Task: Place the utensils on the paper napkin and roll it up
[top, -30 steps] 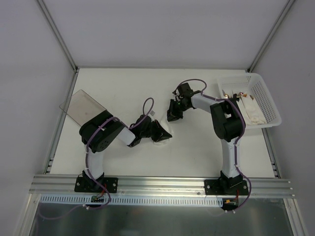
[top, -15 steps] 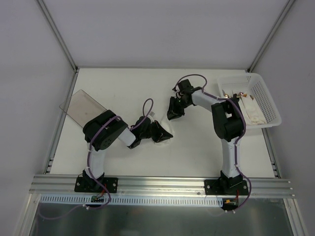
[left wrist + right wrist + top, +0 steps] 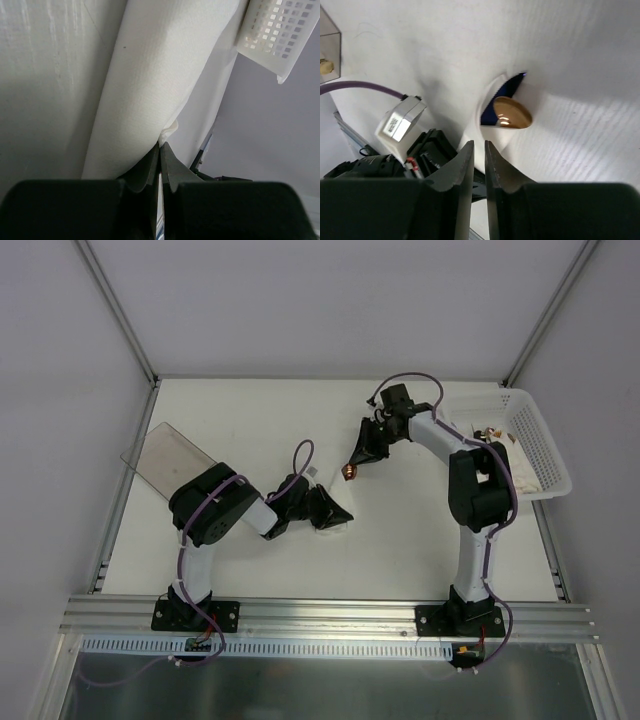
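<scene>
The paper napkin is rolled into a white tube lying on the table. My left gripper is shut on a flap at the tube's near end; from above, that gripper covers most of the napkin. A brown spoon bowl, one of the utensils, shows inside the tube's open far end and appears from above as a brown spot. My right gripper hangs just off that end, jaws a narrow gap apart with nothing between them, above the tube's end.
A white perforated basket with white and brown items in it stands at the right edge, its corner also in the left wrist view. A clear smoky container lies at the left, and also shows in the right wrist view.
My right gripper has drawn back up and to the right, off the roll's end, uncovering the brown utensil tip. Its jaws parted slightly. The left gripper kept its hold.
</scene>
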`<state>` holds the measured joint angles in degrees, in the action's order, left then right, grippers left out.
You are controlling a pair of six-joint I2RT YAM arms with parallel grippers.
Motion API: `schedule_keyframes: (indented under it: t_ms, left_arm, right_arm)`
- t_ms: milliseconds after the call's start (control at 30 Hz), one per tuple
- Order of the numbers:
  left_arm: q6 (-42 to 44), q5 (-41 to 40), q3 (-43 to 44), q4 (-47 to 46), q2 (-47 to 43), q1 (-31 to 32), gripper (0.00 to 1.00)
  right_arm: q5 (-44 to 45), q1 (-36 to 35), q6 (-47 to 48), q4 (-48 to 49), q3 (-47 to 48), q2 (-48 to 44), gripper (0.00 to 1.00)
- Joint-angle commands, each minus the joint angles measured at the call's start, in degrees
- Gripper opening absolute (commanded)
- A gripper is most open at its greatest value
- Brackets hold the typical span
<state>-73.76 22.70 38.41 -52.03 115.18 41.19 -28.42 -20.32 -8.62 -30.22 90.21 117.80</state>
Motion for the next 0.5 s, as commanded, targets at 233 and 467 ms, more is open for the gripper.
schedule_keyframes:
  t_ms: [233,467]
  left_arm:
    - [5.82,-3.10,-2.55,21.88,4.88,0.82,0.00]
    - [6.08,-3.27,-2.47,22.24,4.62,0.82,0.00]
  right_arm:
    - [-4.45,-4.73,-1.66,0.25,-2.31,-2.23,0.17]
    - [-2.61,-6.40,-0.52,0.86,-5.57,-0.20,0.15]
